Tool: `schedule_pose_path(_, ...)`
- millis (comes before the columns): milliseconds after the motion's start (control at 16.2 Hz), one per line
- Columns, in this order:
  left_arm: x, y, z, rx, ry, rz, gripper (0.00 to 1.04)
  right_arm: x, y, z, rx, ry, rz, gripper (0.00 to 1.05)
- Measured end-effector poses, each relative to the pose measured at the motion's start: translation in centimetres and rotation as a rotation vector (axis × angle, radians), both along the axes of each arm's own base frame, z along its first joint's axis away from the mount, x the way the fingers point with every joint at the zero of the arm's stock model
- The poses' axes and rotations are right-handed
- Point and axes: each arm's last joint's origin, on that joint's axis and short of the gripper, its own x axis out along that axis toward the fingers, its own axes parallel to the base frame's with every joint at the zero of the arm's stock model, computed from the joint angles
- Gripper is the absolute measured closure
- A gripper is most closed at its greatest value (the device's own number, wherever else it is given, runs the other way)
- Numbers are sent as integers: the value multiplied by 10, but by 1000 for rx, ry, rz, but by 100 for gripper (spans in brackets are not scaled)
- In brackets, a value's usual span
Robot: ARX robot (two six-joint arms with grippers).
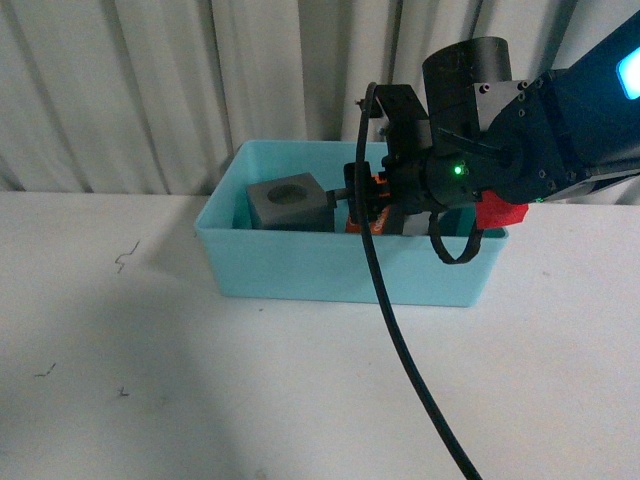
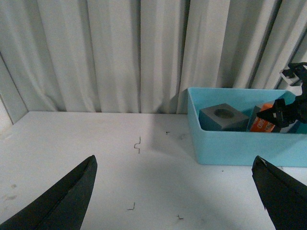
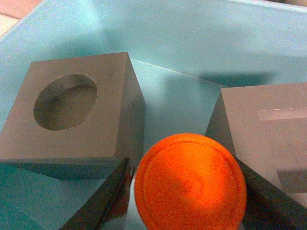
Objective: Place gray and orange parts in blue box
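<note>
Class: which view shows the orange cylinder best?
Right wrist view: the small orange cylinder sits close-up between the fingers of the right gripper. Front view shows slivers behind the arm; left wrist view, a small distant patch.

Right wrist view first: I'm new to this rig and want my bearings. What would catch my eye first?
The bright orange cylinder fills the right wrist view, between the opening fingers of the right tool inside the blue box. A gray cube with a round recess and a second gray cube with straight-edged cuts flank it there. In the front view, a black cable trails from the right arm across the white table.
</note>
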Motion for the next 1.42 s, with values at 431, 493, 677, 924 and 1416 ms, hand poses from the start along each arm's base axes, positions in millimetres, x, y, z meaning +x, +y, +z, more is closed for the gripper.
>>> schedule_pose_path(431, 0, 0, 0, 0, 0, 0, 7, -58, -50, 100, 91, -295, -66, 6)
schedule_pose_path(493, 0, 0, 0, 0, 0, 0, 7, -66, -57, 109, 94, -312, -78, 6)
schedule_pose_path(677, 0, 0, 0, 0, 0, 0, 7, -98, -92, 134, 91, -360, -157, 6)
schedule_pose_path(924, 0, 0, 0, 0, 0, 0, 7, -132, -127, 135, 62, -354, -255, 6)
schedule_pose_path(1416, 0, 0, 0, 0, 0, 0, 7, -288, -154, 67, 13, 5, -495, 6)
